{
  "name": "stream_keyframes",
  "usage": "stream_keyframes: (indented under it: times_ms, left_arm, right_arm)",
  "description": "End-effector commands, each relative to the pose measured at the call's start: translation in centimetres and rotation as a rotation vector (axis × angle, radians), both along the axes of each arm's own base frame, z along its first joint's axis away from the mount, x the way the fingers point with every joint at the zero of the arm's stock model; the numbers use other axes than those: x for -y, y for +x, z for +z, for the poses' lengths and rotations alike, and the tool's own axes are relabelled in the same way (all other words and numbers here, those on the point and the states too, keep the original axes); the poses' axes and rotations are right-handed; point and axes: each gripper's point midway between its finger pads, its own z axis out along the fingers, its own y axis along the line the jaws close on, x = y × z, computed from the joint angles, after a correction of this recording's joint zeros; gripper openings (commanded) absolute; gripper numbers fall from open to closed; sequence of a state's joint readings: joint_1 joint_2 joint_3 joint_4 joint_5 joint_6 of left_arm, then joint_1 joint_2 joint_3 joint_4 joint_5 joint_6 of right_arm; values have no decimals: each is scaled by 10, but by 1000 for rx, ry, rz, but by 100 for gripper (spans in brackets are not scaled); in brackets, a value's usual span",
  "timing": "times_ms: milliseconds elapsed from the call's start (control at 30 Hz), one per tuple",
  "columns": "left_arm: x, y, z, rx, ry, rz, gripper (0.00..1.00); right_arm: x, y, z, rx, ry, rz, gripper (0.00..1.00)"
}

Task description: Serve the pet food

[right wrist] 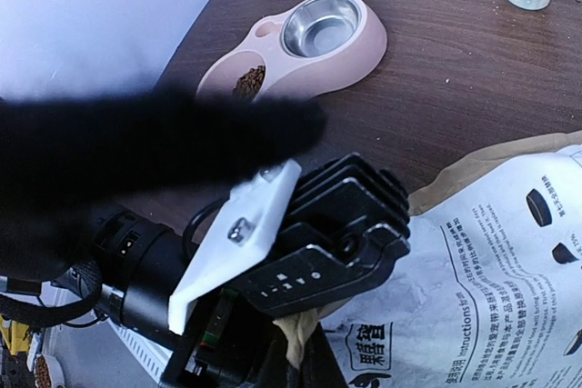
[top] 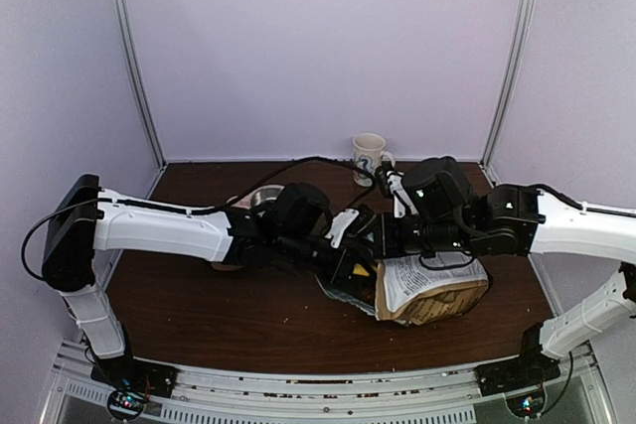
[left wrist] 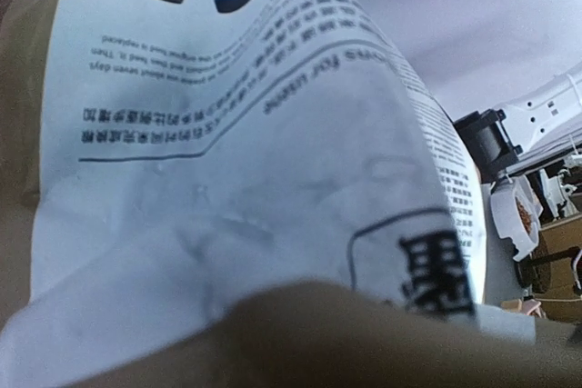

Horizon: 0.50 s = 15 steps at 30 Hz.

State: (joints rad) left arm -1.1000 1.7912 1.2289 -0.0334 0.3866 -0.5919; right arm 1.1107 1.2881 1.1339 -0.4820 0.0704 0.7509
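Note:
The pet food shows as a small heap of brown kibble in the small well of a pink double feeder. The tan-and-white bag lies on its side on the table. It fills the left wrist view and shows at the lower right of the right wrist view. My left gripper is at the bag's left end. In the right wrist view my right gripper's dark fingers pinch a tan edge of the bag. My right gripper is shut on that edge, with its fingertips showing.
The feeder's steel bowl looks empty and is partly hidden behind my left arm in the top view. A white printed mug stands at the back wall. A yellow patch shows at the bag's mouth.

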Motion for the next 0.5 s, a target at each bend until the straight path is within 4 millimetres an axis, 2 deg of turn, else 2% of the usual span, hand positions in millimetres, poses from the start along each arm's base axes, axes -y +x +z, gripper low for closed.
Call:
stream_keyframes:
  times_ms: [0,300,467]
  left_arm:
    - [10,-39,30,6,-153,-199,0]
    - [-8,-55,55,-38,-232,-216,0]
    - [-27,-53,60,-78,-252,-166,0]
  right_arm:
    - [-14,2,64,86,240,17,0]
    - [8,6,63,94,234,-38,0]
    - [18,7,62,96,233,-62,0]
